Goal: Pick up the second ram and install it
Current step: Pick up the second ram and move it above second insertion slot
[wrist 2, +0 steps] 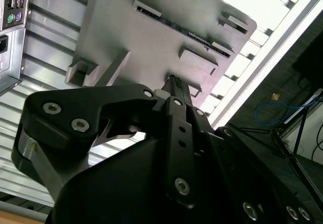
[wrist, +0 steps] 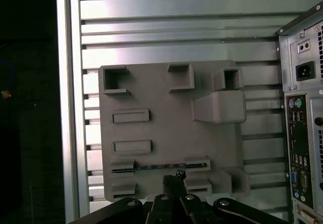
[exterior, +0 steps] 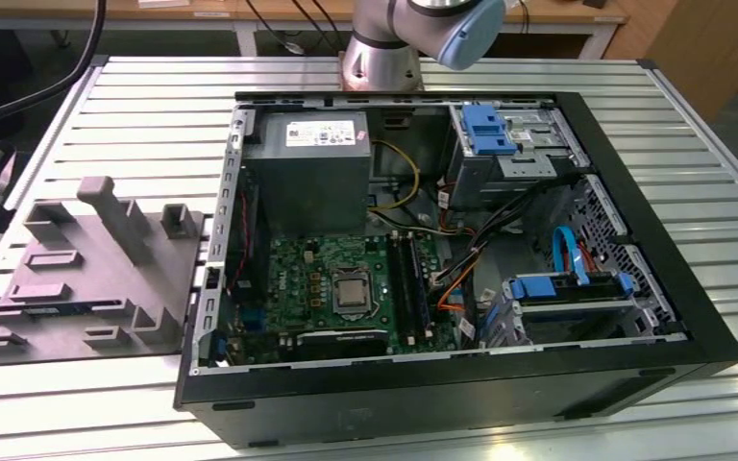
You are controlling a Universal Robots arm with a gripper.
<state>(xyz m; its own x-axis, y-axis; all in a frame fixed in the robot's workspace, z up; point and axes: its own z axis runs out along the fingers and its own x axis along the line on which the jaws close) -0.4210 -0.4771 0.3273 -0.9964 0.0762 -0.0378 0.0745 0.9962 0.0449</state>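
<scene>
Ideally I'd spread my pressed-together tool [wrist: 171, 181] and centre it over the thin green-blue ram strip [wrist: 154, 167] just ahead.

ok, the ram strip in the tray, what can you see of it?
The second ram is a long, thin, dark strip, green-blue in the exterior view. It stands on edge in slots between raised blocks near one end of the grey tray. Its upper edge faces the first wrist view, so chips and label can't be made out. It looks straight and seated, touching just the tray. The tool is off to one side of its middle, apart from it.
</scene>
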